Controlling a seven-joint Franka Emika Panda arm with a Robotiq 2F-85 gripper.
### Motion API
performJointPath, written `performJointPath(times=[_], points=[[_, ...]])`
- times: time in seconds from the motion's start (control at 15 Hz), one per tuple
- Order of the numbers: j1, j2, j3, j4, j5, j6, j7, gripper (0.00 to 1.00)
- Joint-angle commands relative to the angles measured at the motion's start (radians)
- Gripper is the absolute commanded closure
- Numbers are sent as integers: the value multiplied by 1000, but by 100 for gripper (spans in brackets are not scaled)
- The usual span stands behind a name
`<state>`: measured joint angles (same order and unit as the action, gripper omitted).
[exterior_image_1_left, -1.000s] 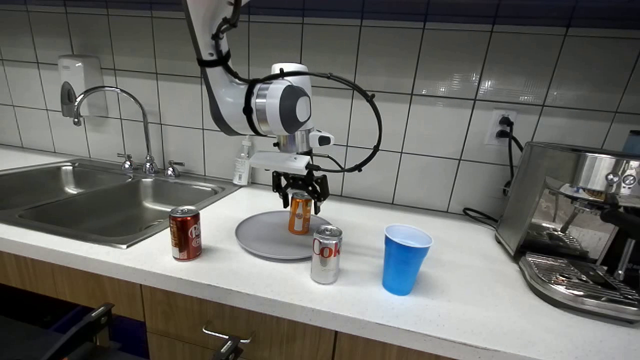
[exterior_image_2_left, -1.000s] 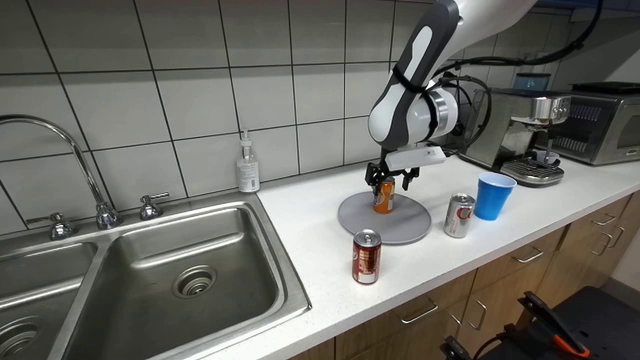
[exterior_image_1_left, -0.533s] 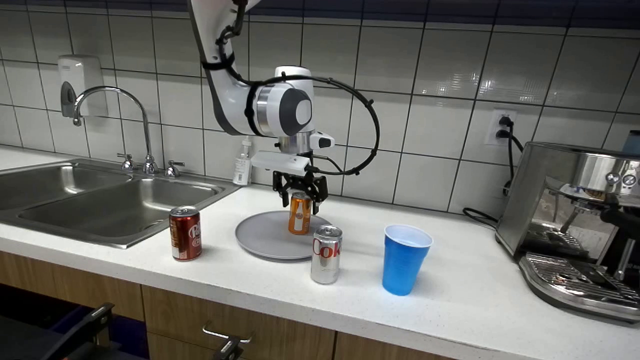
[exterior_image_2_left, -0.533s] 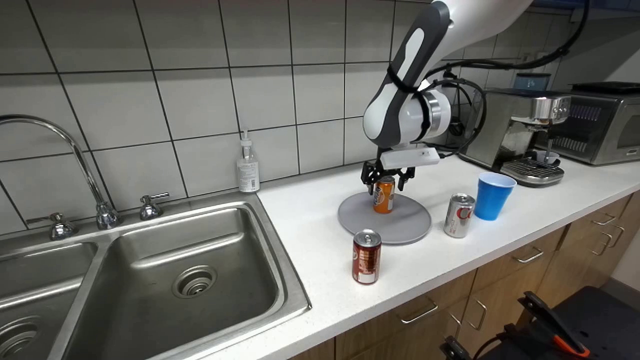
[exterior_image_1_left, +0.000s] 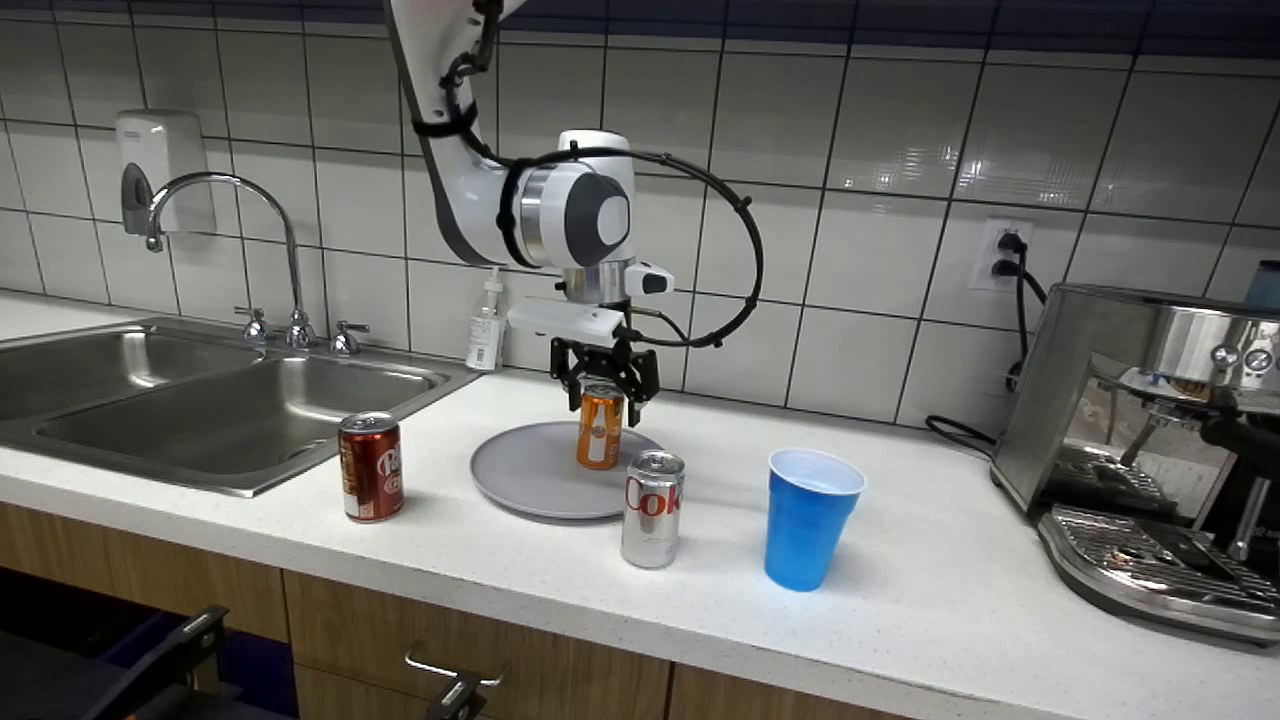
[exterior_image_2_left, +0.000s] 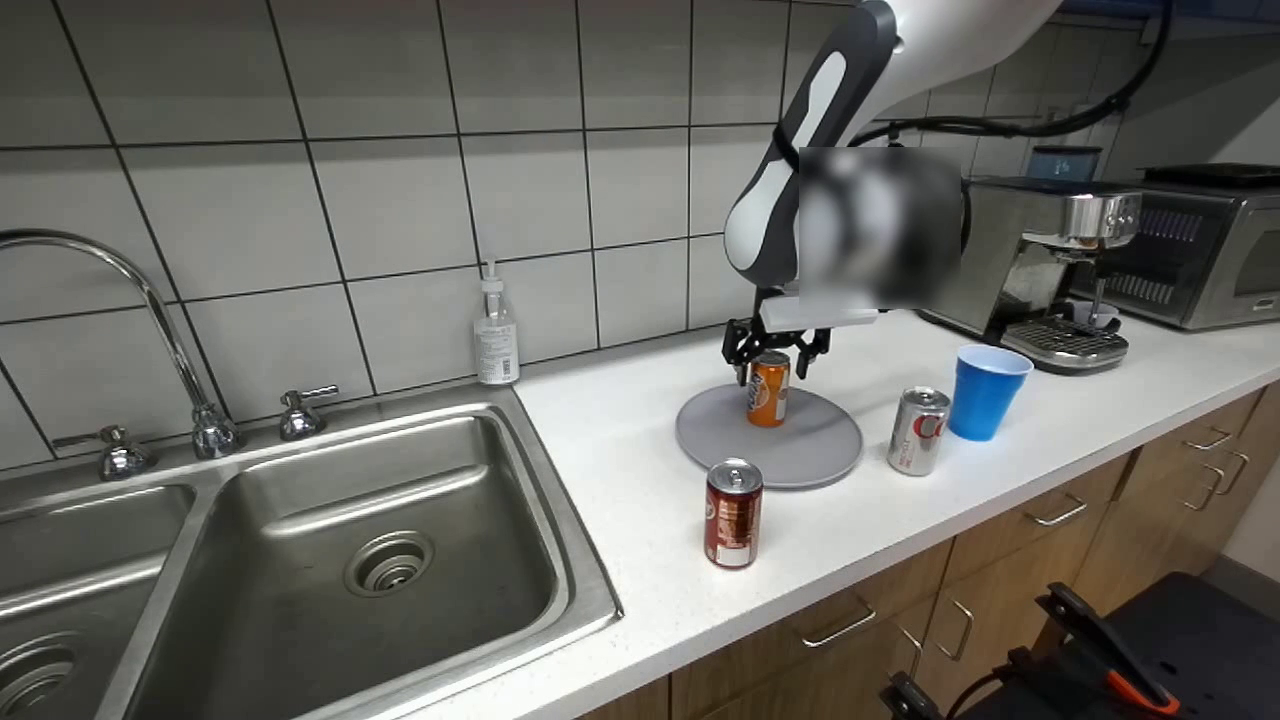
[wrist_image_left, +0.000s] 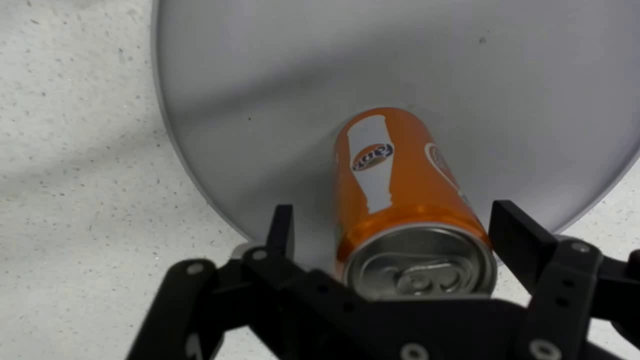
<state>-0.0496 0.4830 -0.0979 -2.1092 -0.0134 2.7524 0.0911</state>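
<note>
An orange Fanta can (exterior_image_1_left: 599, 442) stands upright on a round grey plate (exterior_image_1_left: 515, 475). My gripper (exterior_image_1_left: 604, 412) points down over the can, its fingers open on either side of the can's top. In the wrist view the gripper (wrist_image_left: 393, 209) shows a gap between its left finger and the can (wrist_image_left: 407, 165). The right finger is close to the can's rim; whether it touches I cannot tell. The gripper body hides part of the can's lid. The can also shows in an exterior view (exterior_image_2_left: 768, 400), upright on the plate (exterior_image_2_left: 815, 445).
A red can (exterior_image_1_left: 371, 470), a silver Coke can (exterior_image_1_left: 653, 515) and a blue cup (exterior_image_1_left: 812, 525) stand around the plate. A double sink (exterior_image_2_left: 590, 560) and a soap bottle (exterior_image_2_left: 496, 340) are on one side. An espresso machine (exterior_image_1_left: 1060, 400) is on the other. A blurred patch covers part of the arm.
The arm and gripper have shifted slightly, bringing the can more between the fingers. The fingers have stayed open. The cans, plate and cup have not moved.
</note>
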Motion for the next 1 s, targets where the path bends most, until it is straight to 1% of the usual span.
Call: performJointPath(times=[0.0, 0.4, 0.47, 0.53, 0.6, 0.73, 0.8, 0.87, 0.93], points=[[-20, 8, 16, 41, 20, -65, -24, 0], [-23, 11, 23, 55, 29, -89, -28, 0], [-23, 12, 24, 57, 30, -90, -27, 25], [-23, 12, 24, 58, 31, -92, -28, 26], [-23, 12, 25, 58, 32, -93, -29, 32], [-23, 12, 26, 58, 34, -93, -29, 51], [-23, 13, 27, 58, 35, -93, -29, 58], [-23, 12, 28, 58, 37, -94, -29, 62], [-24, 10, 28, 56, 39, -93, -31, 62]])
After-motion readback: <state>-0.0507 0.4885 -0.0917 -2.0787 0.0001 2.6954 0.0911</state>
